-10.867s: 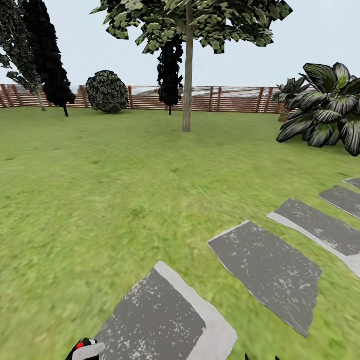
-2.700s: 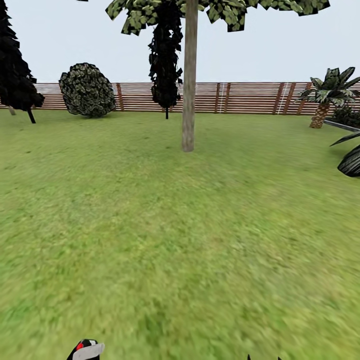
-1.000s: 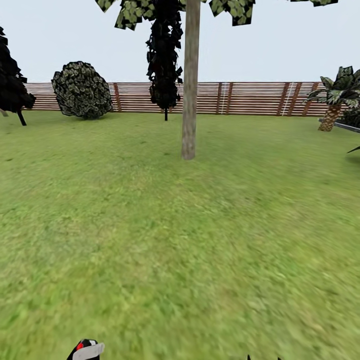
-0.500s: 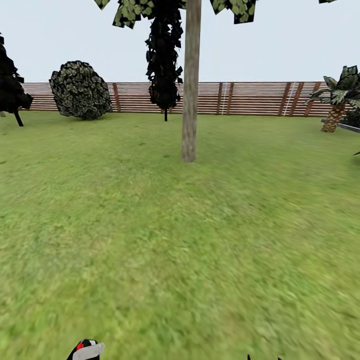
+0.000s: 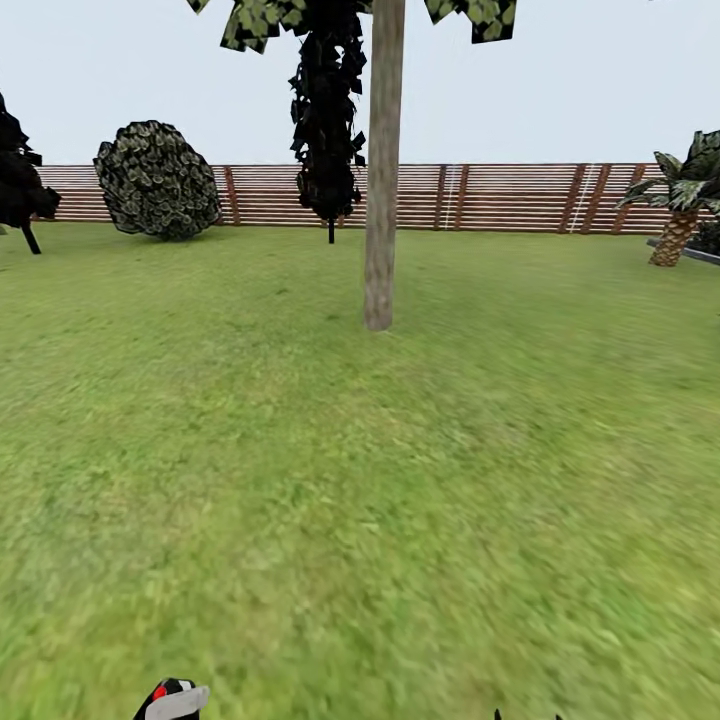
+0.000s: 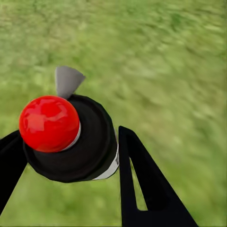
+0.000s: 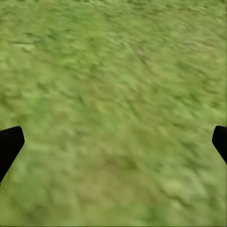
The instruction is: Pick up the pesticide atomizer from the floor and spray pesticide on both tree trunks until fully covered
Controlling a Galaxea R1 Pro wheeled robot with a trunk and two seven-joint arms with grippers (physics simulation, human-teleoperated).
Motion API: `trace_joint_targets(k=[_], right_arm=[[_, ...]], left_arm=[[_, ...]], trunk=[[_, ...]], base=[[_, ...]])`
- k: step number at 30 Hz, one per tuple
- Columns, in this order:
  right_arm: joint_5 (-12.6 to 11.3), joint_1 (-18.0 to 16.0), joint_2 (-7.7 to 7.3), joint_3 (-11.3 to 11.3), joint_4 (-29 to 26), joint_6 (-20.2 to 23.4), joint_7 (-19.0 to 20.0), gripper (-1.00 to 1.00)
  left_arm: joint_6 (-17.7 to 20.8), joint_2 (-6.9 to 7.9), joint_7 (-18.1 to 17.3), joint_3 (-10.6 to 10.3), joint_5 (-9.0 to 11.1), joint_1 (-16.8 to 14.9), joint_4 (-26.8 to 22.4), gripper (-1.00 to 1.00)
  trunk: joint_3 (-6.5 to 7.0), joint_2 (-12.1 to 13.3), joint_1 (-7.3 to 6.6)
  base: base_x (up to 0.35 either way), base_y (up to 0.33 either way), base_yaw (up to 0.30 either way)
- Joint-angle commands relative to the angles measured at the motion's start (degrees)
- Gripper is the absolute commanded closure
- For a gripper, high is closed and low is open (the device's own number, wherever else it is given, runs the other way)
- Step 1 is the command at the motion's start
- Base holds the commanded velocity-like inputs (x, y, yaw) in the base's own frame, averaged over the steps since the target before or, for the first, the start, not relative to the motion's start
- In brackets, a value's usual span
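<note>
The tree trunk [image 5: 380, 190] stands straight ahead on the lawn [image 5: 400, 480], mottled grey-brown, with bits of green-white canopy [image 5: 250, 20] at the view's upper edge. The pesticide atomizer [image 6: 71, 137], black with a red nozzle top [image 6: 49, 123] and a white band, sits between the black fingers [image 6: 142, 184] of my left gripper [image 6: 71, 135], which is shut on it. The atomizer [image 5: 170, 698] also peeks in at the head view's lower left, far short of the trunk. My right gripper [image 7: 114, 141] hangs open over bare grass, its fingertips [image 7: 9, 144] wide apart.
A brown slat fence [image 5: 500, 195] closes the lawn's far side. In front of it stand a round dark bush [image 5: 158, 180], a black cypress-like tree [image 5: 325, 110] just behind the trunk, another black tree [image 5: 20, 190] at far left, and a short palm [image 5: 680, 205] at right.
The whole view has advanced over the lawn: the stepping slabs have dropped out, and the trunk looks nearer and larger. The atomizer stays in my left gripper.
</note>
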Motion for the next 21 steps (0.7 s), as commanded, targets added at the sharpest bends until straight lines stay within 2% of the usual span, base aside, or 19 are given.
trace_joint_targets(k=[1,21], right_arm=[[0.2,0.0,0.01,-0.1,0.0,-0.2,-0.2,-1.0],[0.3,0.0,0.01,-0.1,0.0,-0.2,-0.2,-1.0]], left_arm=[[-0.2,0.0,0.2,0.0,-0.1,0.0,0.0,1.0],[-0.2,0.0,0.2,0.0,-0.1,0.0,0.0,1.0]], trunk=[[-0.05,0.0,0.03],[-0.05,0.0,0.03]], base=[[0.342,0.0,0.0],[0.342,0.0,0.0]])
